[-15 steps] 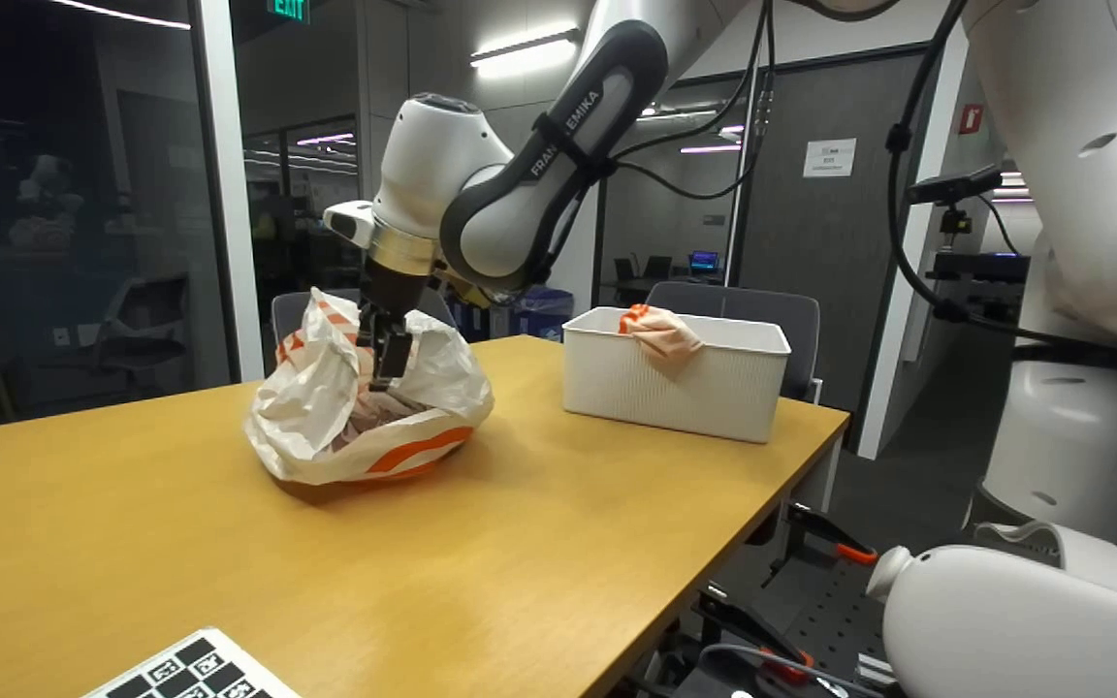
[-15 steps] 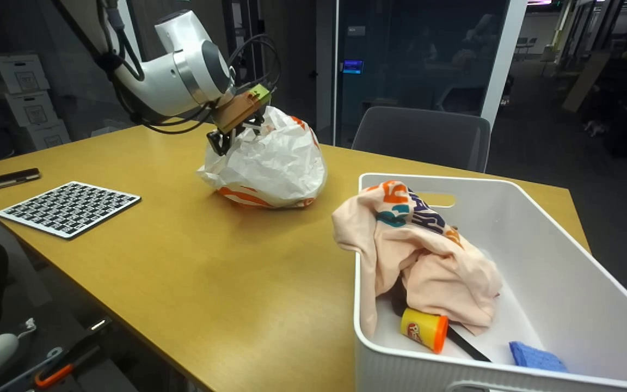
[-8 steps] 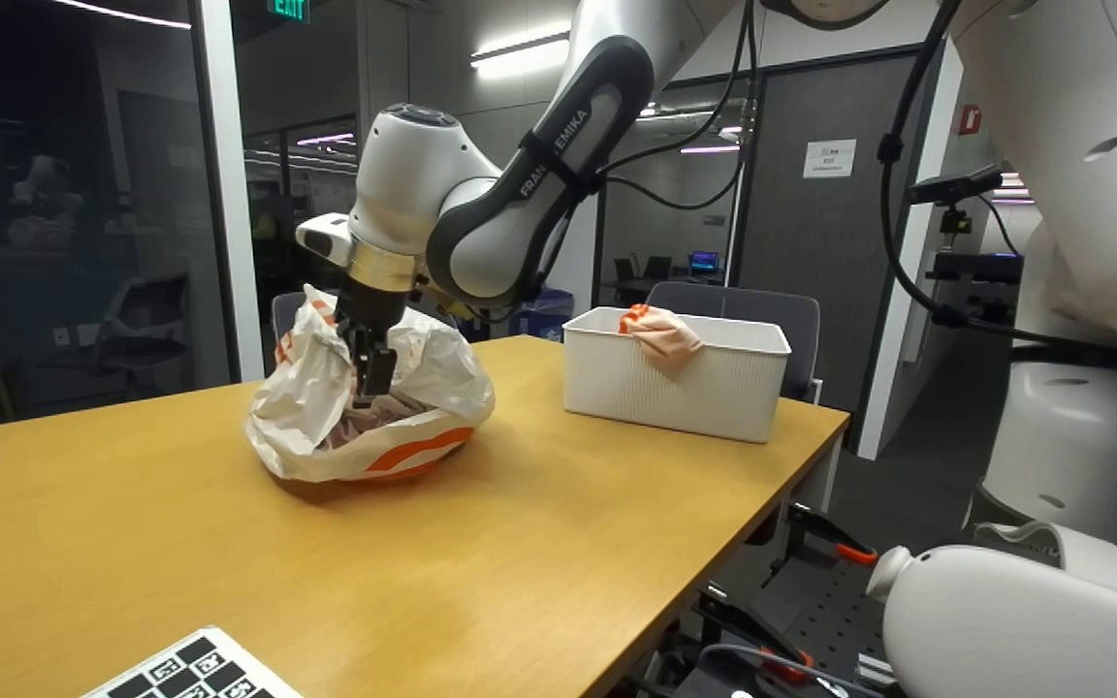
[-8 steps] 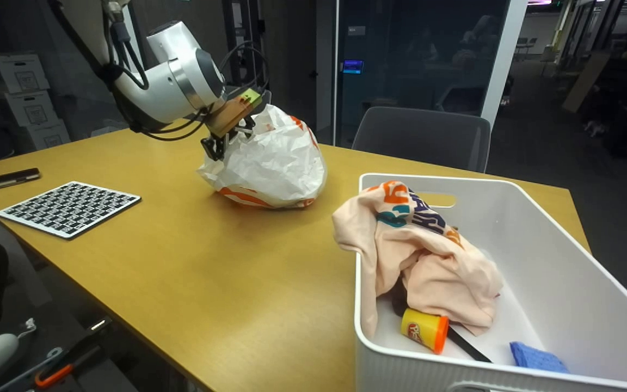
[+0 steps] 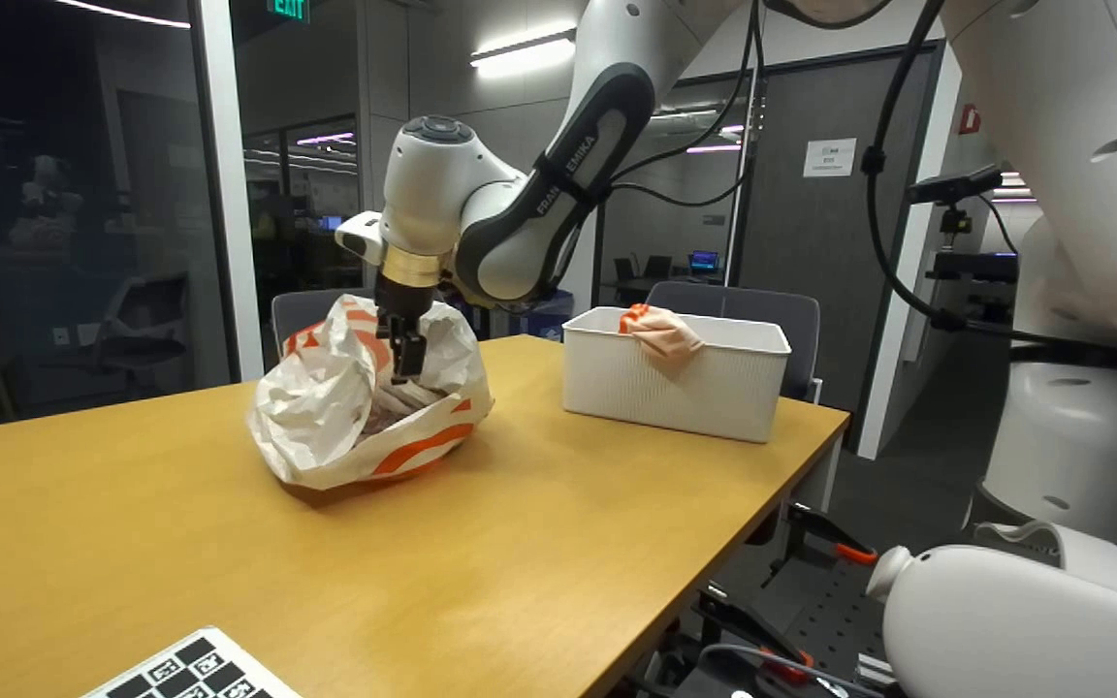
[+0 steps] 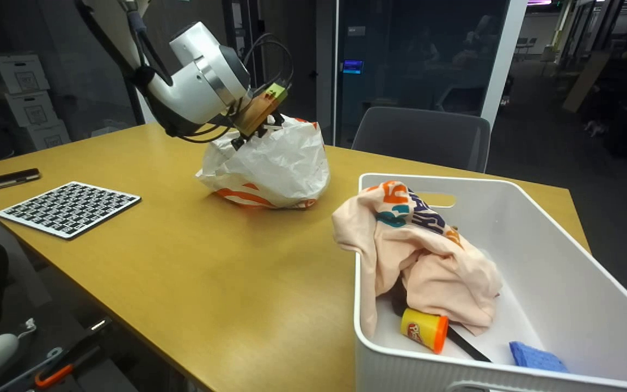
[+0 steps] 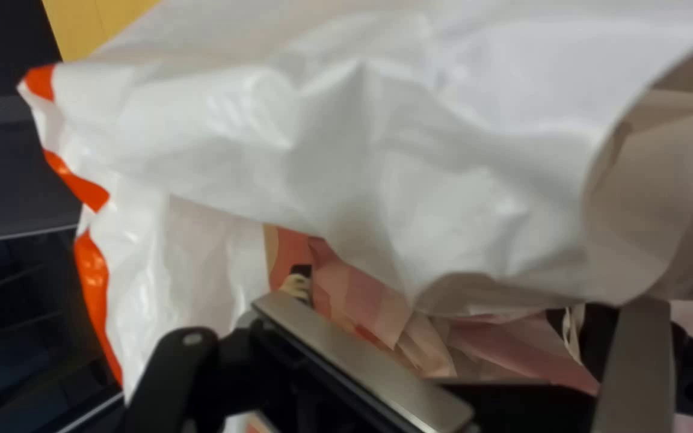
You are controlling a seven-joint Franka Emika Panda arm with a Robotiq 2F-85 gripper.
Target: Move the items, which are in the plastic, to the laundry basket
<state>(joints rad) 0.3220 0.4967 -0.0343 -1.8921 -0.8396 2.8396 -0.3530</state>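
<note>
A white plastic bag (image 5: 311,436) with orange print lies on the table, its mouth open; it also shows in an exterior view (image 6: 281,169) and the wrist view (image 7: 382,138). Crumpled pinkish items (image 5: 392,405) lie inside, and also show in the wrist view (image 7: 376,300), partly covered by a bag fold. My gripper (image 5: 408,373) is at the bag's mouth; it also shows in an exterior view (image 6: 258,133). In the wrist view my gripper (image 7: 533,373) is open, its fingers (image 7: 364,361) wide apart, pinkish material beyond them. The white laundry basket (image 5: 670,393) stands apart from the bag.
The basket holds a peach cloth (image 6: 444,272) draped over its rim, a yellow tub (image 6: 422,329), a blue sponge (image 6: 536,356) and a black strip. A checkered board (image 6: 68,209) and a dark flat object (image 6: 7,179) lie on the table (image 6: 226,283).
My gripper has moved right in both exterior views after a short shift left. The bag's upper part has shifted and sunk, showing more orange print near its mouth.
</note>
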